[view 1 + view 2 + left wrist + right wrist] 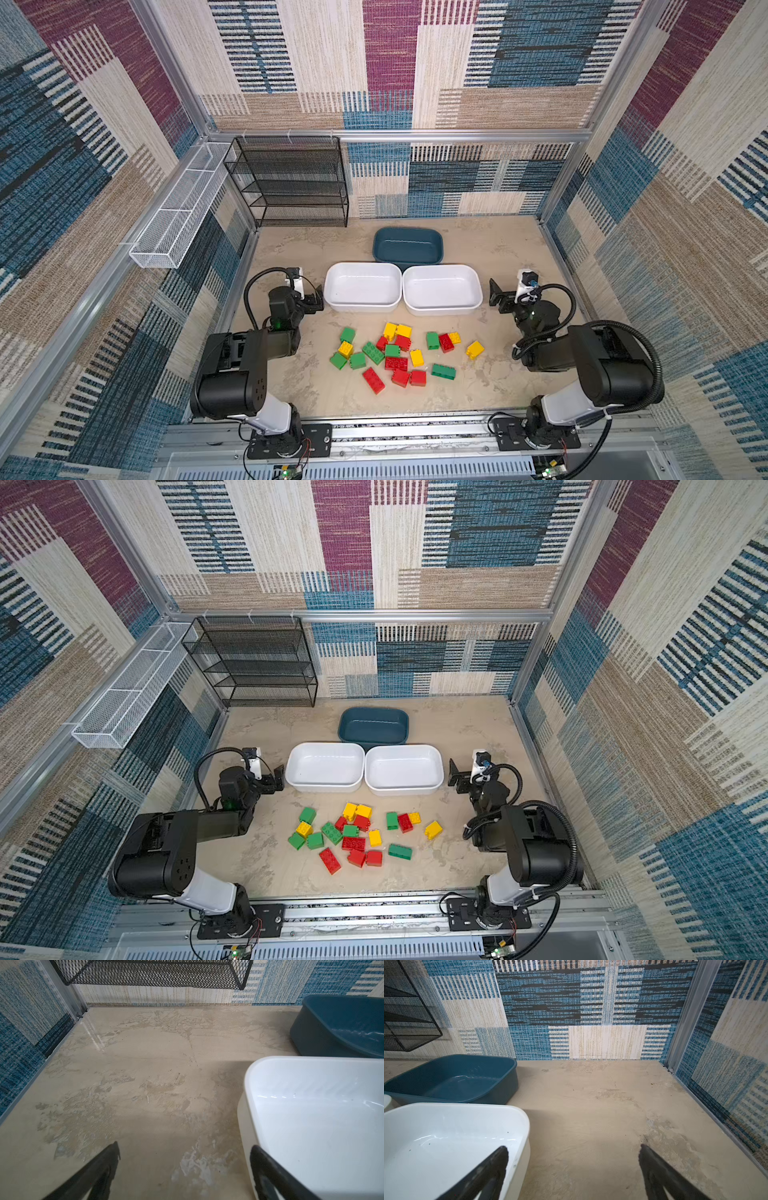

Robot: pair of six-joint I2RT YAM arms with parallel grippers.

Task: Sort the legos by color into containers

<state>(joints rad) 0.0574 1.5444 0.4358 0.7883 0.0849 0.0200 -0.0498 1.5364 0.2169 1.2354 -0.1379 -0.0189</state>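
The left gripper (pixel 318 300) hangs just beside the short end of the left white tub (pixel 361 308), jaws spread wide and empty; in the left wrist view one finger (pixel 268 1172) overlaps that tub's corner. The three tubs are shallow, glossy and round-cornered, all empty, each with its long axis running left to right. The two white ones stand side by side, touching. The teal tub (pixel 408 247) sits behind their seam.

In front of the white tubs, between the arms, the legos (pixel 396 363) lie loose on the table (pixel 478 386). I count seven green, six yellow and seven red, as far as the cluster lets me tell. Four are double length. The nearest long red brick (pixel 373 380) lies slantwise, and the rightmost long green brick (pixel 443 371) lies nearly crosswise.

The right white tub (pixel 442 311) has the right gripper (pixel 498 297) just beside its short end, its jaws also wide and empty.
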